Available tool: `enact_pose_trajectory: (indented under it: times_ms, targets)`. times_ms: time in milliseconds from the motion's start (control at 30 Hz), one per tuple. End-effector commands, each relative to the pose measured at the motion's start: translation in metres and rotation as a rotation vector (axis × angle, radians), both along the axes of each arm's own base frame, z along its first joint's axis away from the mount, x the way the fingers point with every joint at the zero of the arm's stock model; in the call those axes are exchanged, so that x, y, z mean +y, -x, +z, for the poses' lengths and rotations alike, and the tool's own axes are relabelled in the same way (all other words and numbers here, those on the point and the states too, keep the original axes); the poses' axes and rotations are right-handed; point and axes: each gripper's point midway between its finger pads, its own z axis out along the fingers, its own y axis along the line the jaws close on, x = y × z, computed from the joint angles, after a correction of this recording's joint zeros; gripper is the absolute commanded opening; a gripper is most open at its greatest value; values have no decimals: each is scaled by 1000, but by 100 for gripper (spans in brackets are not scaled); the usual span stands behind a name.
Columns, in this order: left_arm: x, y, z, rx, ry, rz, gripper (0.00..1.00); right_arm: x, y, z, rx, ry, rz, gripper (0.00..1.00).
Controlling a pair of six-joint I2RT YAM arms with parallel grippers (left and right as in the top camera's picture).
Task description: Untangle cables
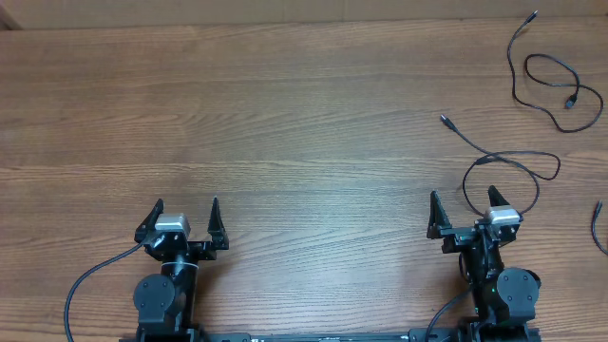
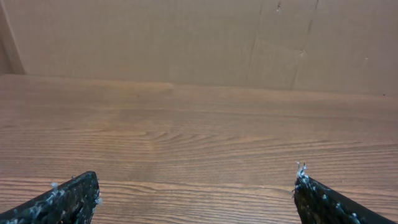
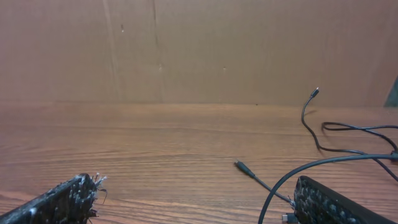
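I see L pincer (image 1: 186, 204) & R pincer (image 1: 463, 198) both w/ jaws wide apart, nothing held. Thin black flexible cables (image 1: 518, 154) lie on brown wood-grain desk (image 1: 285, 114), R side: one looped just ahead of R pincer, another (image 1: 514, 76) near far-R corner, apart from it.

1. Brown wood-grain table (image 1: 285, 114), fills the view.
2. Curled cable (image 1: 570, 102), thin, black, lies at far right corner.
3. Looped cable (image 1: 513, 153) lies front right, its plug (image 1: 444, 119) toward the middle.
4. Third cable (image 1: 596, 226) cut off by right edge.
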Motion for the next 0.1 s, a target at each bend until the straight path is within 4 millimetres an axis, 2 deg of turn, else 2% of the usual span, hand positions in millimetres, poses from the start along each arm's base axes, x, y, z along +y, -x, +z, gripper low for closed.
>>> enact_pose_trajectory:
  times_ms: [0,67]
  targets:
    - [0,0,1,-10,-18,-2,100,0,0,-1,-8,4,-3,100]
    - [0,0,1,-10,-18,-2,99,0,0,-1,-8,4,-3,100]
